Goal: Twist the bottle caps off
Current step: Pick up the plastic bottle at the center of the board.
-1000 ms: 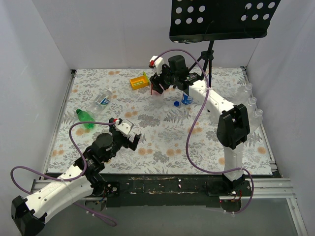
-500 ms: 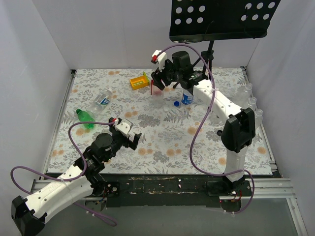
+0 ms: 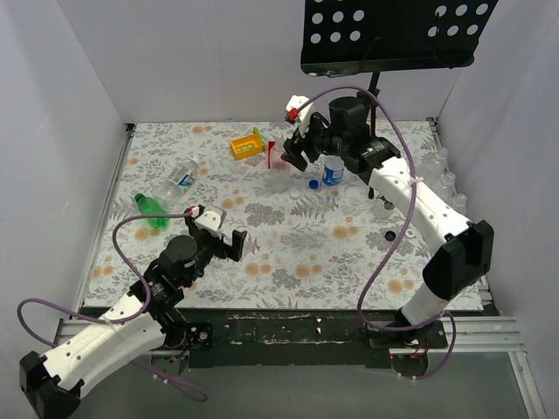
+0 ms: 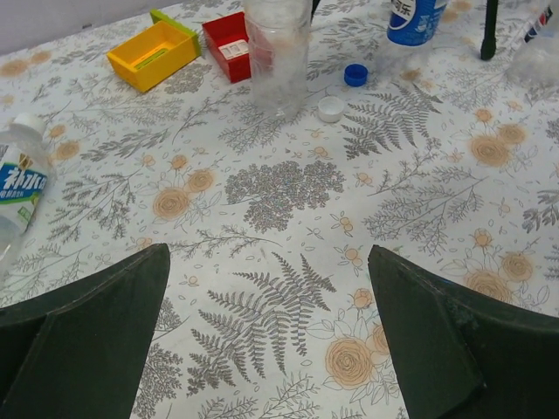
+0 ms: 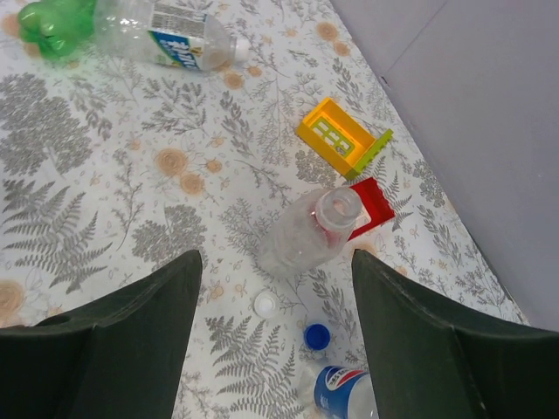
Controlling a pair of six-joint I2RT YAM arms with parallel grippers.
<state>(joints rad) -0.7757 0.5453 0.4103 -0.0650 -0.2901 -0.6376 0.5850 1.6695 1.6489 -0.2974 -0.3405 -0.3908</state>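
Bottle caps lie loose on the worktop [image 3: 288, 262] toward its far edge. A blue cap [image 5: 316, 335] and a white cap [image 5: 265, 304] rest just beside an upright clear bottle [image 5: 306, 234] whose mouth is uncovered. A Pepsi bottle [image 4: 414, 16] stands near them, a little more to the right edge.

The right gripper [image 5: 275, 260] hangs above the clear bottle with its fingers [image 5: 105, 349] spread wide, and they touch nothing. The left gripper [image 4: 266, 253] is over the near half of the worktop, left of the middle. Its fingers [image 4: 87, 340] are also far apart and hold nothing.

Near the left edge a green bottle [image 5: 48, 22] and a clear labelled bottle [image 5: 166, 39] lie on their sides, close together. A yellow box [image 4: 153, 54] and a red box [image 4: 229, 44] sit by the far edge. A small dark spot [image 3: 390, 236] toward the right edge is perhaps a black cap, but the view is too coarse to be sure.
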